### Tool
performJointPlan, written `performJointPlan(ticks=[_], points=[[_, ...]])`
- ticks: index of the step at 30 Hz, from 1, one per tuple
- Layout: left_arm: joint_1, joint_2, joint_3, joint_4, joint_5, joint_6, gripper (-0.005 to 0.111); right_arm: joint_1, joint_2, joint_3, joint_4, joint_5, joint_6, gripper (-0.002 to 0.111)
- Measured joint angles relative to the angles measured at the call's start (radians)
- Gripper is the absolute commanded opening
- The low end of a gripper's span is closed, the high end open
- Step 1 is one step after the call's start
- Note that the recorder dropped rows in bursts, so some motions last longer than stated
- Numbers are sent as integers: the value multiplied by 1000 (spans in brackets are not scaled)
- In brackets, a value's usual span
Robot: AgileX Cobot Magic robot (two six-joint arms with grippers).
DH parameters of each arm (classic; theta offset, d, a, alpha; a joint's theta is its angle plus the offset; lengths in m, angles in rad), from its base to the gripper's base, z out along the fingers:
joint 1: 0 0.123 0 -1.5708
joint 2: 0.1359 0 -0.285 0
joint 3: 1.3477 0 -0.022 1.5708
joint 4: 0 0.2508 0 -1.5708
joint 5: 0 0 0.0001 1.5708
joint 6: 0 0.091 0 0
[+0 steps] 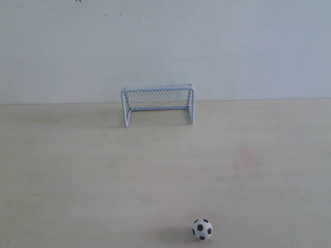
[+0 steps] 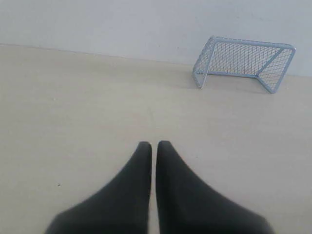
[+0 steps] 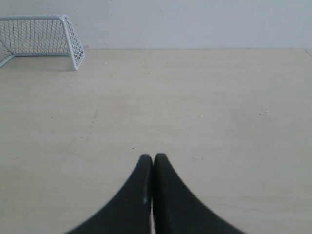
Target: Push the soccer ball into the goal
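Observation:
The soccer ball (image 1: 202,229), tiny, white with black patches, rests near the table's front edge, right of centre. The goal (image 1: 158,104), a pale blue-white frame with mesh netting, stands at the back of the table against the wall, its mouth facing the front. Neither arm shows in the exterior view. In the left wrist view my left gripper (image 2: 154,144) is shut and holds nothing, with the goal (image 2: 243,62) far ahead. My right gripper (image 3: 153,157) is shut and empty too, with part of the goal (image 3: 43,36) far off. The ball is out of both wrist views.
The table (image 1: 77,170) is light wood and meets a plain white wall (image 1: 232,46) at the back. Nothing else stands on it between the ball and the goal.

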Motion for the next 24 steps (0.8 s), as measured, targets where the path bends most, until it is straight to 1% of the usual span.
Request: performJointPlan(ticks=[19, 22, 24], points=[[0, 0, 0, 0, 0, 0, 4, 0, 0, 0, 0, -2, -1, 0], [0, 0, 0, 0, 0, 0, 4, 0, 0, 0, -11, -30, -21, 0], [0, 0, 0, 0, 0, 0, 4, 0, 0, 0, -11, -80, -26, 0]])
